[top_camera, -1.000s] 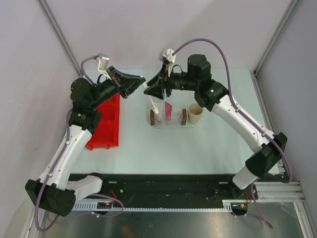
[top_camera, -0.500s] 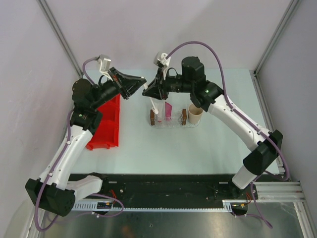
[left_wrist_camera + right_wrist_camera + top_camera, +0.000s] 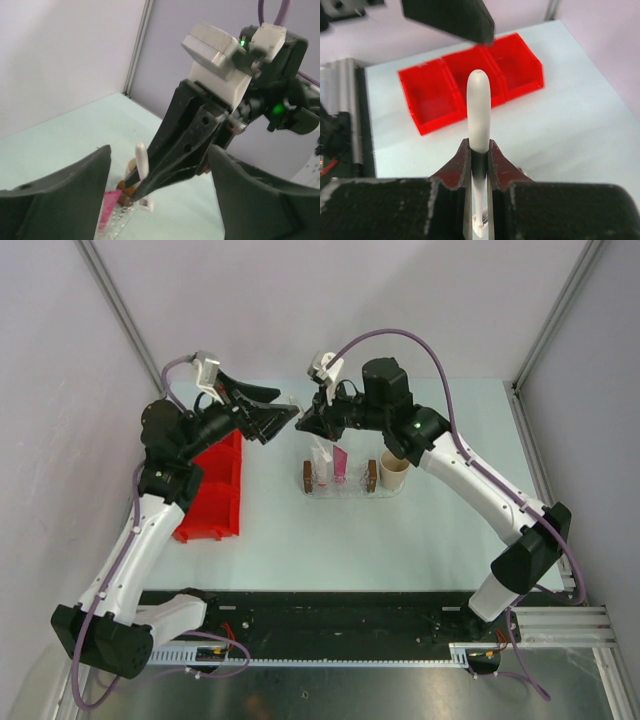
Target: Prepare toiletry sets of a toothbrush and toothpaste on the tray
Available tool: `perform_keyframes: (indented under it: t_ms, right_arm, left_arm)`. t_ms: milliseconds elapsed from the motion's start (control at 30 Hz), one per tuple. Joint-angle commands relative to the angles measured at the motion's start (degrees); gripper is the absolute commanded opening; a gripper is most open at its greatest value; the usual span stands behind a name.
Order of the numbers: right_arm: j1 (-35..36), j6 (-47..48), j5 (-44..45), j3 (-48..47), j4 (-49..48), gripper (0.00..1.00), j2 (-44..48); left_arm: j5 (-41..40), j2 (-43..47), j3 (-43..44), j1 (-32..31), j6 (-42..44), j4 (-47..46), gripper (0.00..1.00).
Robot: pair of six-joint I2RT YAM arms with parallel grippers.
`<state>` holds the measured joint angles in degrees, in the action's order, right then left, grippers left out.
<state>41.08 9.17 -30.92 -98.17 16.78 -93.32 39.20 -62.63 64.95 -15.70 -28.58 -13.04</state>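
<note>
The white toothbrush [image 3: 479, 107] is pinched between the fingers of my right gripper [image 3: 479, 147], its rounded handle end sticking out past the tips and its bristle end hanging below the fingers. My left gripper [image 3: 283, 416] faces the right gripper [image 3: 304, 421] tip to tip in the air, behind the tray. Its jaws are spread wide on either side of the toothbrush [image 3: 141, 159] without touching it. The clear tray [image 3: 352, 490] with brown end blocks holds a white toothpaste tube [image 3: 320, 460] and a pink tube [image 3: 340, 462].
A tan paper cup [image 3: 393, 470] stands just right of the tray. A red divided bin [image 3: 213, 495] lies at the left under my left arm; it also shows as the red bin [image 3: 470, 80] beyond the toothbrush. Grey walls enclose the table.
My left gripper has opened and let go of the toothbrush. My right gripper has moved a little left and shut on it.
</note>
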Motion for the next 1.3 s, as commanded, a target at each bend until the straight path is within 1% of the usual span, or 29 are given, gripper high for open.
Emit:
perform_keyframes:
  t_ms: [0,33,67,100,133,167,233,267,300,333,367,400,467,500,567,600,633,667,700,733,833,867,967,1033,1067,1167,1200,1267]
  right_arm:
    - [0.05,10.15,9.28,-3.25,4.92,0.0,2.96]
    - [0.23,12.17,10.86,-3.26,6.59,0.0,2.97]
    - [0.32,17.32,14.18,-3.26,7.3,0.0,3.14]
    - [0.32,19.81,16.13,-3.26,8.0,0.0,3.58]
    - [0.49,22.97,20.07,-3.17,8.97,0.0,3.76]
    - [0.58,28.48,21.67,-3.08,9.5,0.0,3.93]
    - [0.58,35.36,25.53,-2.73,10.12,0.0,4.37]
    - [0.49,38.35,28.77,-2.47,10.21,0.0,4.55]
    - [0.58,45.51,30.29,-1.86,9.95,0.0,5.07]
    - [0.75,49.15,32.39,-1.24,9.68,0.0,5.34]
    - [1.02,53.28,35.54,-0.71,9.42,0.0,5.69]
    - [1.8,59.93,36.97,0.16,8.63,0.0,6.04]
    - [2.77,67.44,41.71,1.22,7.58,0.0,6.74]
    - [4.26,74.52,43.29,2.79,5.92,0.0,6.92]
    - [5.76,80.89,47.69,4.73,4.5,0.0,7.97]
    - [7.51,84.4,49.27,6.92,2.32,0.0,8.32]
    - [8.74,89.31,52.85,8.16,0.82,0.0,8.59]
    - [9.8,92.31,54.8,9.21,-0.5,0.0,8.68]
    - [11.9,94.87,56.39,10.53,-3.82,0.0,9.03]
    - [12.87,100.81,58.67,14.02,-6.03,0.0,9.21]
    - [17.0,107.09,62.36,16.77,-11.23,0.0,9.3]
    - [17.97,111.81,63.08,17.65,-14.46,0.0,9.03]
    - [21.05,121.75,64.75,19.76,-19.84,0.0,8.33]
    - [22.55,125.02,65.45,20.21,-21.25,0.0,7.19]
    - [23.42,129.3,65.72,21.17,-23.69,0.0,6.66]
    - [24.66,136.7,63.62,23.54,-28.79,0.0,5.78]
    - [24.84,140.99,62.13,24.77,-29.51,0.0,5.17]
    - [25.8,141.91,60.72,24.96,-31.09,0.0,4.55]
  left_arm:
    - [2.2,1.37,5.0,2.52,4.11,4.2,0.88]
    - [2.02,0.59,6.67,3.13,6.41,7.38,0.89]
    - [2.11,0.23,9.82,3.4,8.34,10.37,0.89]
    - [2.54,0.05,11.06,4.18,11.32,14.84,0.89]
    - [2.72,-0.12,12.73,5.93,12.13,16.36,0.9]
    - [3.42,-0.12,13.44,7.17,12.4,18.2,0.89]
    - [5.87,-0.38,15.89,11.02,12.67,19.71,0.89]
    - [6.41,-0.56,16.87,12.09,12.84,21.54,0.89]
    - [6.76,-0.74,17.92,12.97,14.32,22.69,0.89]
    - [6.51,-1.09,20.8,13.76,15.82,24.45,0.89]
    - [5.2,-1.96,22.57,13.86,17.49,28.64,0.89]
    - [4.75,-2.66,24.24,13.86,20.46,30.77,0.88]
    - [4.4,-4.77,28.64,13.86,23.2,35.25,0.88]
    - [4.48,-5.48,29.79,13.86,23.91,36.32,0.88]
    - [4.92,-7.05,32.51,13.86,25.67,38.69,0.87]
    - [5.09,-7.59,33.31,13.86,26.29,39.57,0.87]
    - [5.18,-8.03,34.44,13.86,26.64,40.62,0.86]
    - [5.18,-8.29,34.72,13.86,27.34,41.07,0.86]
    - [5.1,-8.73,34.89,13.86,27.52,41.34,0.86]
    - [5.1,-8.91,34.9,13.77,27.61,41.6,0.86]
    - [4.92,-9.26,34.46,13.51,27.87,41.87,0.86]
    - [4.66,-9.26,34.37,13.33,28.05,41.95,0.86]
    - [3.52,-9.09,33.93,12.1,28.4,42.13,0.86]
    - [2.99,-9.0,33.4,10.61,29.79,42.3,0.86]
    - [2.73,-9.09,33.23,10.0,29.98,42.31,0.86]
    - [1.59,-9.96,32.35,7.1,30.68,42.57,0.86]
    - [1.23,-10.14,32.17,5.52,31.04,42.83,0.86]
    - [0.18,-10.67,31.91,3.41,31.91,43.27,0.86]
